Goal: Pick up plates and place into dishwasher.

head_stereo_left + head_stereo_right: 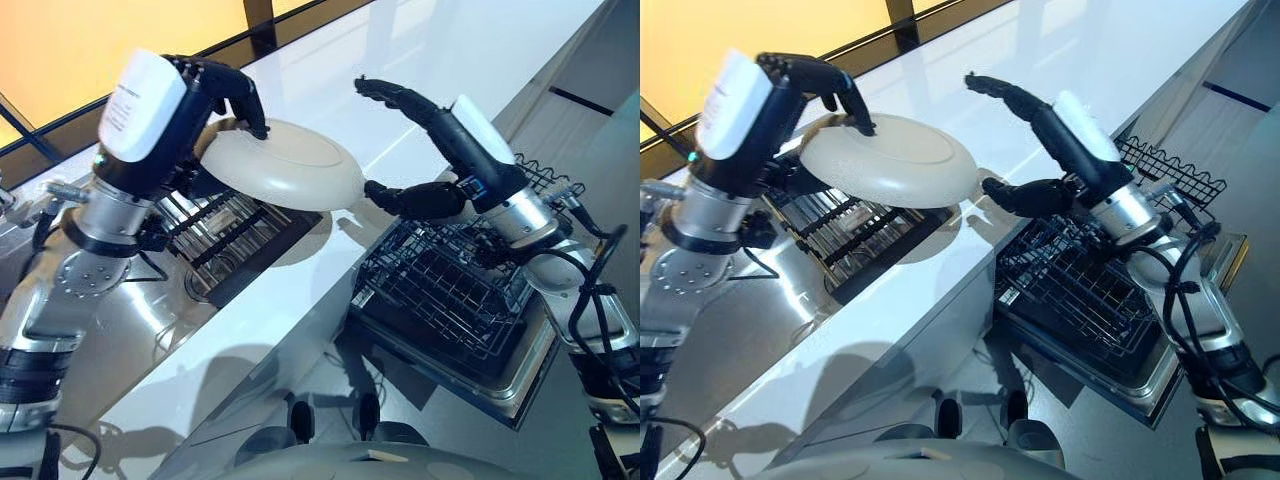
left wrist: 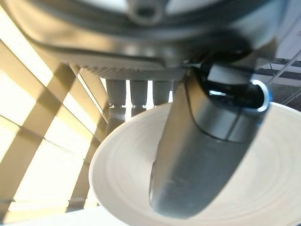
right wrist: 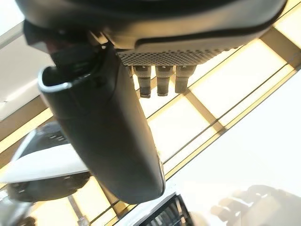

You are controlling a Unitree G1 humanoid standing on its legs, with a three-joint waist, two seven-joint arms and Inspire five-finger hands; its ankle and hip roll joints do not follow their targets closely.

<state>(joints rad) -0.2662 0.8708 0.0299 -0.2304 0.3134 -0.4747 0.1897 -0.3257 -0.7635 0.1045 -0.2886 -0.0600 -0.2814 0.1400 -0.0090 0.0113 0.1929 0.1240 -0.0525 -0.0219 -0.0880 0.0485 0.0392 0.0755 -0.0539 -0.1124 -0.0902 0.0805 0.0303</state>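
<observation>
1. Left eye view: the left hand [image 1: 215, 95] grips a cream plate [image 1: 285, 165] by its rim, fingers curled over the top, holding it in the air above the white counter [image 1: 420, 60] and the sink rack [image 1: 235, 235]. The right hand [image 1: 425, 150] hangs beside the plate's far edge, fingers spread and holding nothing; the thumb sits just at the rim, contact unclear.
2. Right eye view: the dishwasher rack [image 1: 1080, 290] stands pulled out below the right arm. I judge the step as a hand-over, or a carry toward the rack.
3. Left wrist view: the thumb presses into the plate's bowl.
4. Right wrist view: straight fingers; next, they must close on the rim as the left lets go.
</observation>
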